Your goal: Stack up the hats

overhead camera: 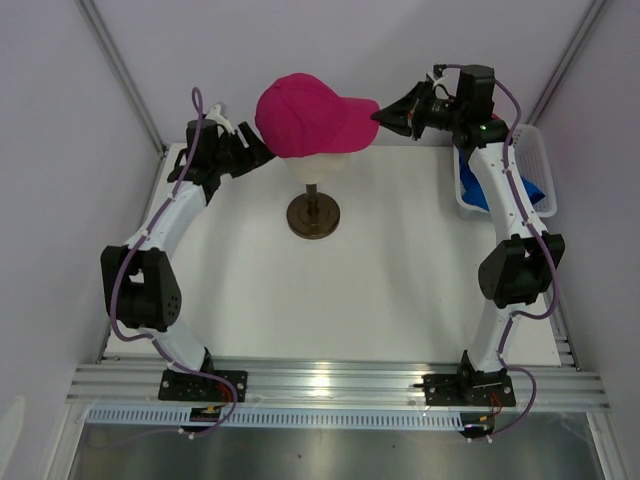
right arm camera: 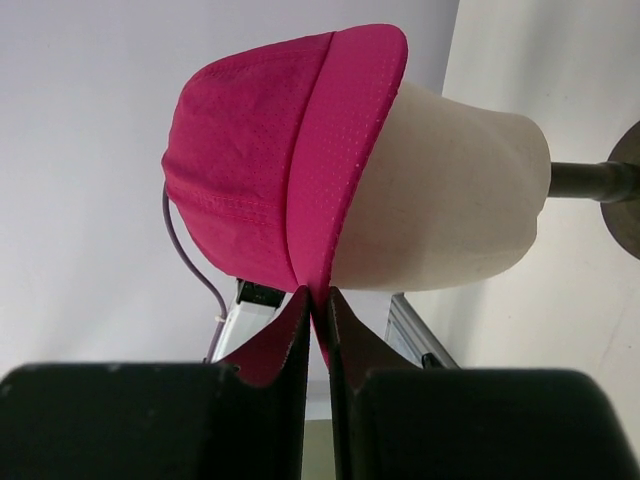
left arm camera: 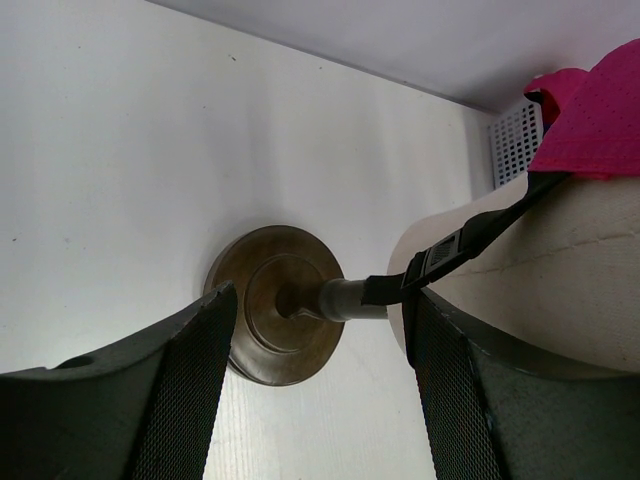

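From above, the pink cap (overhead camera: 305, 112) sat on the mannequin head (overhead camera: 322, 165), with the right gripper (overhead camera: 383, 116) at its brim tip and the left gripper (overhead camera: 258, 152) behind the crown. The blue cap (overhead camera: 478, 192) lay in the mesh basket (overhead camera: 530, 140). Only the left wrist view showed that arm's fingers (left arm camera: 185, 390) spread wide and holding nothing, the black back strap (left arm camera: 450, 248) just ahead. The right wrist view showed fingers (right arm camera: 290, 335) pinched onto the brim (right arm camera: 345, 150). The cap looked light and floppy, so I judged the stiffer brim the surest hold.

perforated cloth pink cap (right arm camera: 250, 170), dull metal base (left arm camera: 262, 345)
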Robot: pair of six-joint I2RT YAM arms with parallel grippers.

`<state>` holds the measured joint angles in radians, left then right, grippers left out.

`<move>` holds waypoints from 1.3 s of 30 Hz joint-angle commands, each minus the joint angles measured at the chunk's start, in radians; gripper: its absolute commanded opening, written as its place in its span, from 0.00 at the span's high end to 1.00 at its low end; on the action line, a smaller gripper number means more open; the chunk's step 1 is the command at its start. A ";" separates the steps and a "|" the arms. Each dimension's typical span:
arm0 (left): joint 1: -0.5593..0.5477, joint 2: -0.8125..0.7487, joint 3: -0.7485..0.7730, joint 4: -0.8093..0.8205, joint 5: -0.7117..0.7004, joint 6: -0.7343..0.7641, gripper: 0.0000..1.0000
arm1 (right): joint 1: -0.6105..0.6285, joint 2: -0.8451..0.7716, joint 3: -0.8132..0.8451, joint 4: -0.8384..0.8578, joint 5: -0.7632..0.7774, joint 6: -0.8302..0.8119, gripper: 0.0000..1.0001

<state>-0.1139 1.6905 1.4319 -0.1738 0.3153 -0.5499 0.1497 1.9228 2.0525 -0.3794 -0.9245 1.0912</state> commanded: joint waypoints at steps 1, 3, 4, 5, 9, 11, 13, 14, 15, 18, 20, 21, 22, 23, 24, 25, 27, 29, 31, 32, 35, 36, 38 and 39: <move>-0.015 0.011 -0.045 -0.108 -0.054 0.033 0.29 | 0.007 -0.048 -0.012 -0.001 0.016 -0.002 0.88; -0.013 0.009 -0.044 -0.107 -0.051 0.034 0.29 | 0.007 -0.059 -0.041 0.010 0.021 -0.002 0.87; -0.013 0.011 -0.044 -0.105 -0.050 0.034 0.29 | 0.008 -0.071 -0.054 0.016 0.026 -0.005 0.86; -0.013 0.011 -0.044 -0.104 -0.048 0.033 0.29 | 0.007 -0.076 -0.073 0.016 0.029 -0.007 0.85; -0.012 0.009 -0.021 -0.113 -0.050 0.034 0.28 | 0.002 -0.081 -0.083 0.008 0.023 -0.022 0.71; -0.007 0.000 -0.011 -0.124 -0.041 0.034 0.27 | 0.001 -0.084 -0.080 0.004 0.015 -0.031 0.60; 0.006 -0.025 -0.004 -0.116 -0.009 0.030 0.25 | -0.001 -0.085 -0.077 0.005 0.010 -0.042 0.49; 0.013 -0.034 -0.001 -0.113 0.008 0.025 0.22 | -0.001 -0.087 -0.077 0.008 0.004 -0.045 0.47; 0.031 -0.052 0.013 -0.112 0.027 0.018 0.20 | 0.001 -0.090 -0.072 0.005 0.003 -0.050 0.45; 0.074 -0.078 0.028 -0.081 0.117 -0.030 0.14 | -0.001 -0.097 -0.069 -0.009 0.004 -0.070 0.40; 0.095 -0.100 0.033 -0.063 0.166 -0.070 0.11 | -0.002 -0.100 -0.074 -0.012 0.004 -0.076 0.39; 0.108 -0.104 0.039 -0.064 0.174 -0.083 0.10 | -0.002 -0.103 -0.074 -0.013 0.004 -0.079 0.37; 0.109 -0.107 0.062 -0.070 0.180 -0.085 0.10 | -0.002 -0.104 -0.075 -0.021 0.003 -0.080 0.37; 0.109 -0.107 0.067 -0.078 0.186 -0.088 0.09 | -0.004 -0.104 -0.075 -0.023 0.000 -0.080 0.36; 0.143 -0.107 0.071 -0.082 0.197 -0.094 0.08 | -0.006 -0.105 -0.074 -0.023 -0.004 -0.085 0.33; 0.149 -0.107 0.076 -0.079 0.214 -0.110 0.07 | -0.007 -0.108 -0.075 -0.029 -0.007 -0.088 0.30; 0.172 -0.110 0.070 -0.050 0.278 -0.142 0.05 | -0.013 -0.113 -0.074 -0.042 -0.002 -0.120 0.24; 0.187 -0.117 0.062 -0.024 0.326 -0.163 0.03 | -0.027 -0.123 -0.077 -0.079 -0.005 -0.145 0.21; 0.212 -0.120 0.052 0.038 0.416 -0.202 0.01 | -0.056 -0.136 -0.084 -0.130 0.007 -0.194 0.21; 0.223 -0.120 0.047 0.077 0.456 -0.221 0.00 | -0.067 -0.155 -0.087 -0.148 0.019 -0.212 0.20; 0.255 -0.121 0.005 0.167 0.547 -0.315 0.00 | -0.107 -0.203 -0.117 -0.170 0.041 -0.255 0.17; 0.267 -0.130 0.001 0.165 0.542 -0.306 0.00 | -0.119 -0.209 -0.123 -0.170 0.032 -0.255 0.17; 0.281 -0.147 -0.002 0.101 0.501 -0.279 0.01 | -0.182 -0.220 -0.114 -0.182 0.013 -0.266 0.17; 0.296 -0.176 -0.010 0.080 0.483 -0.245 0.00 | -0.205 -0.228 -0.101 -0.208 0.015 -0.275 0.17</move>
<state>0.1493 1.6024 1.4349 -0.1020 0.7647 -0.7952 0.0147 1.7668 1.9282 -0.5419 -0.8982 0.8761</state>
